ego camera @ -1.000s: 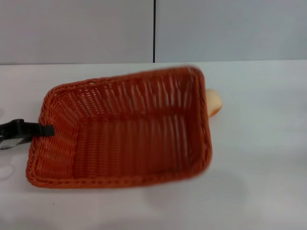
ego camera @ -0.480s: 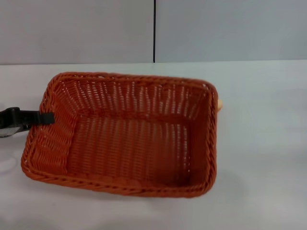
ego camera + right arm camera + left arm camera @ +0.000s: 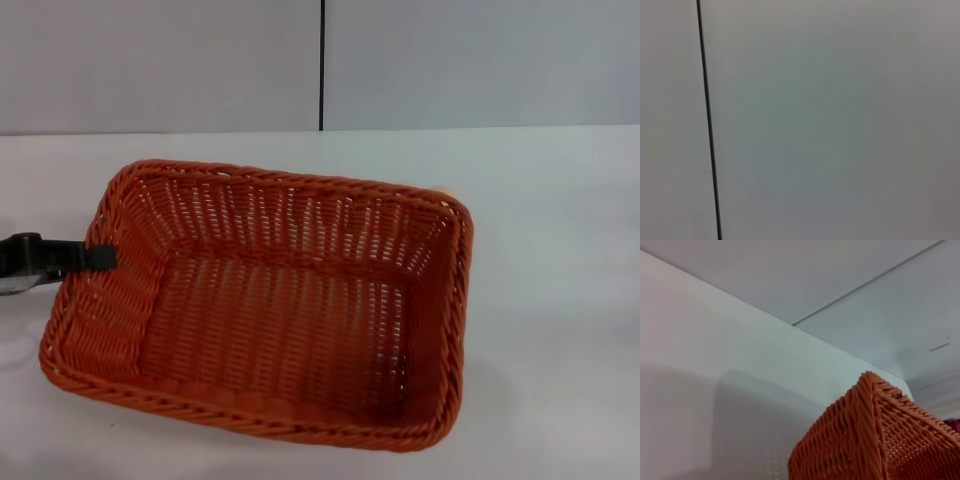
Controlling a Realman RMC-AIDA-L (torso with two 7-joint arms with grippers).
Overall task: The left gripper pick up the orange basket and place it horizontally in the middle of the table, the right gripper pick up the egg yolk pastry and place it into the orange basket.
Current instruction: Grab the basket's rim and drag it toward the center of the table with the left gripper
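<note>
The orange basket (image 3: 270, 300) fills the middle of the head view, open side up and skewed, its right end nearer to me. My left gripper (image 3: 100, 258) is shut on the basket's left rim, its dark arm reaching in from the left edge. One woven corner of the basket (image 3: 875, 440) shows in the left wrist view, above the white table (image 3: 700, 365). The egg yolk pastry (image 3: 445, 192) is almost wholly hidden behind the basket's far right corner; only a pale sliver shows. My right gripper is out of view.
The white table (image 3: 560, 260) stretches to the right of the basket and ends at a grey wall (image 3: 480, 60) with a dark vertical seam (image 3: 707, 120). The right wrist view holds only that wall.
The basket has swung round in my left gripper, its right end coming nearer. It now covers nearly all of the pastry, which showed beside its right rim before.
</note>
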